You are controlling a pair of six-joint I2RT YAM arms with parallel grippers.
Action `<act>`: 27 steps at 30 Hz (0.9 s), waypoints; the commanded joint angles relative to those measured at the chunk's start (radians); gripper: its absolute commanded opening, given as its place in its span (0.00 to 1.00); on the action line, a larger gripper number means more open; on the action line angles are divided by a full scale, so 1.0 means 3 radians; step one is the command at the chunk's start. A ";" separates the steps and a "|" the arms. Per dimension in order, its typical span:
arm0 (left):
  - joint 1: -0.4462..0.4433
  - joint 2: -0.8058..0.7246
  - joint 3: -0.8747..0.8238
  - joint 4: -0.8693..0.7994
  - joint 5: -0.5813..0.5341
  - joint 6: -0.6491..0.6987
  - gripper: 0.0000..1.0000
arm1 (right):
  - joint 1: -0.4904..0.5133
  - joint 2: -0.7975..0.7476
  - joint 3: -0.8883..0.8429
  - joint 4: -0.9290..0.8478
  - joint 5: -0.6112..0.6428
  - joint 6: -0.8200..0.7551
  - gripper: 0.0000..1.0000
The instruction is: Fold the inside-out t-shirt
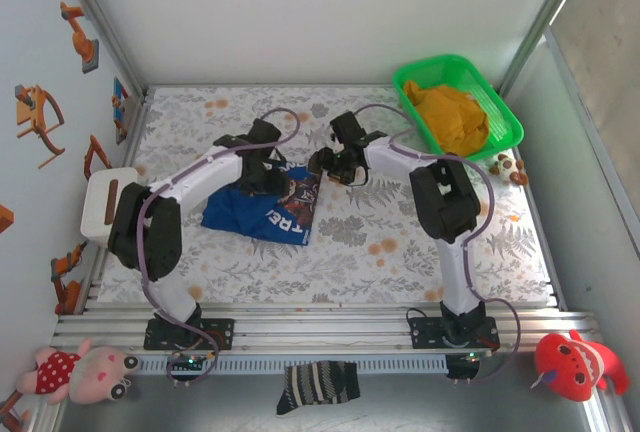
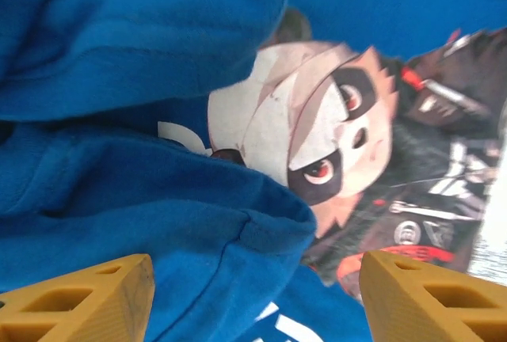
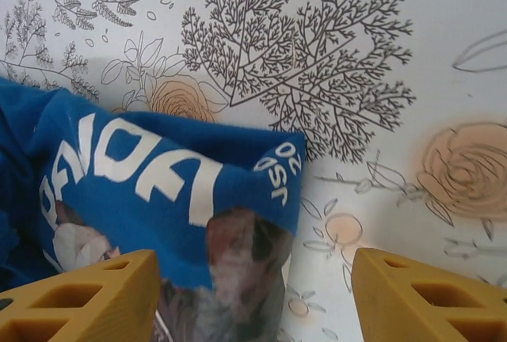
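Note:
The inside-out t-shirt point(image 1: 262, 209) lies bunched on the floral table, royal blue with white lettering and a cartoon print. My left gripper point(image 1: 262, 178) hovers over its far left part, and my right gripper point(image 1: 325, 164) is at its far right corner. In the left wrist view the t-shirt point(image 2: 142, 199) shows thick folds and a printed face, and the left gripper point(image 2: 253, 302) stands open over a hem with nothing pinched. In the right wrist view the right gripper point(image 3: 253, 298) is open, with the t-shirt's corner point(image 3: 158, 176) lying between and beyond its yellow fingers point(image 3: 79, 298).
A green basket point(image 1: 503, 102) at the back right holds a mustard-yellow garment point(image 1: 455, 117). A small brown-and-white plush toy lies beside it. A white box point(image 1: 108, 202) sits at the left edge. A striped sock point(image 1: 318, 387) hangs off the front rail.

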 commanded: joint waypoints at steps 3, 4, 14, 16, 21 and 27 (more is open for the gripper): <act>-0.0157 0.0170 0.0072 -0.0128 -0.0558 0.0158 0.59 | 0.0019 0.0176 0.0198 0.0174 -0.0150 0.0169 0.62; -0.0160 0.0195 0.0064 -0.0113 -0.0569 0.0147 0.48 | 0.0018 0.0206 0.0221 0.0190 -0.0165 0.0192 0.60; 0.0211 -0.0322 -0.0254 0.0033 -0.0705 -0.0166 0.02 | -0.0072 0.0159 0.0052 0.0374 -0.0069 0.0378 0.00; 0.0416 -0.0539 -0.0487 0.0122 -0.0554 -0.0327 0.00 | -0.0102 0.0099 -0.0045 0.0395 -0.0032 0.0379 0.00; 0.0969 -0.1134 -0.1246 0.0440 -0.0118 -0.0860 0.15 | -0.0151 -0.0061 -0.0291 0.0479 0.0043 0.0388 0.00; 0.1227 -0.1531 -0.1408 0.0556 0.0004 -0.0811 0.66 | -0.0156 -0.0199 -0.0456 0.0527 0.0053 0.0380 0.00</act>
